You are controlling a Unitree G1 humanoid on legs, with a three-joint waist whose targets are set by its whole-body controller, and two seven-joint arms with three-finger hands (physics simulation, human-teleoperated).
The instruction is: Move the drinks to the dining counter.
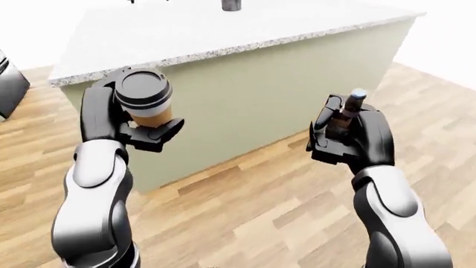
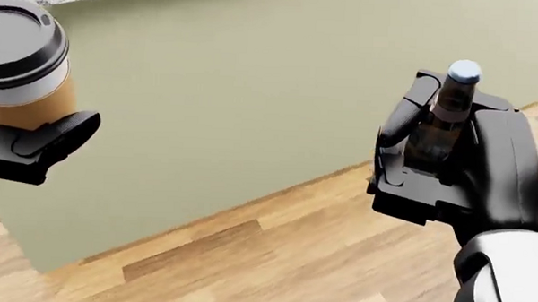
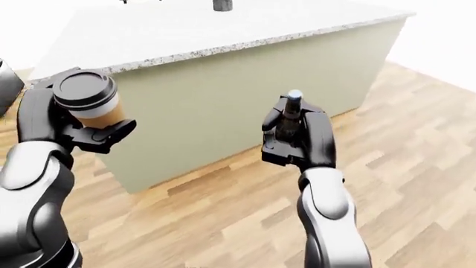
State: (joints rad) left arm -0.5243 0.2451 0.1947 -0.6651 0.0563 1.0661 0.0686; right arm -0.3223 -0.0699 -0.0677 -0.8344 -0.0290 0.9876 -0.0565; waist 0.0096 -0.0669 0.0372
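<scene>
Left hand: black fingers closed round a paper coffee cup with a black lid, held upright at the left of the left-eye view. Right hand: fingers wrapped round a brown glass bottle with a pale cap, upright, its neck standing above the hand. Both of the 2 drinks are held in the air, well apart, level with the olive-green side panel of the dining counter. The counter's speckled stone top carries 1 dark object at the upper edge, too cropped to identify. Below both arms lies a wood-plank floor.
</scene>
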